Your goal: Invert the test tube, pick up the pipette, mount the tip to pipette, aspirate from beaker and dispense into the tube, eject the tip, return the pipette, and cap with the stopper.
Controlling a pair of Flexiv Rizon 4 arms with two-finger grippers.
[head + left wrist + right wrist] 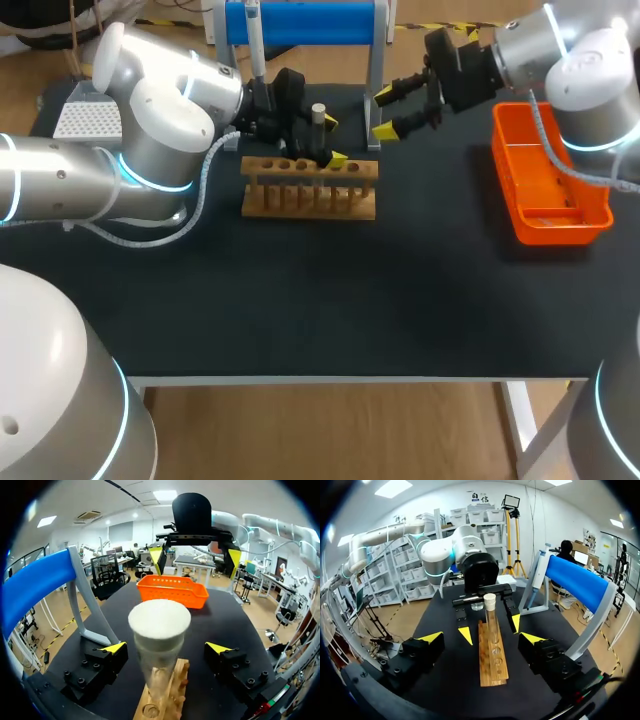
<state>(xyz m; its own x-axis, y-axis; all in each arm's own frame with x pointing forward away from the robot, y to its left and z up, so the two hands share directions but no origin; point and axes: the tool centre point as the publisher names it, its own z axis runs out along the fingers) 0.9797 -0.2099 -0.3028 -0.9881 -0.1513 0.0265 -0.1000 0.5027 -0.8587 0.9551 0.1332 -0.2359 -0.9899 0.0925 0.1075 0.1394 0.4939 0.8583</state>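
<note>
You saw a clear glass test tube [158,672], capped with a pale round stopper [159,620], standing upright in the slotted wooden rack [310,190] on the matte black table [300,300]. Your left gripper [330,140] straddled the tube, fingers spread and clear of it. Your right gripper [383,112] hung with its fingers apart between the rack and the orange basket [548,215].

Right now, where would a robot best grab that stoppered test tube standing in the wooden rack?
Probably the bare glass just below the stopper, coming in from the side. The test tube stands upright, its lower end in the wooden rack, so only that upper stretch is free.
</note>
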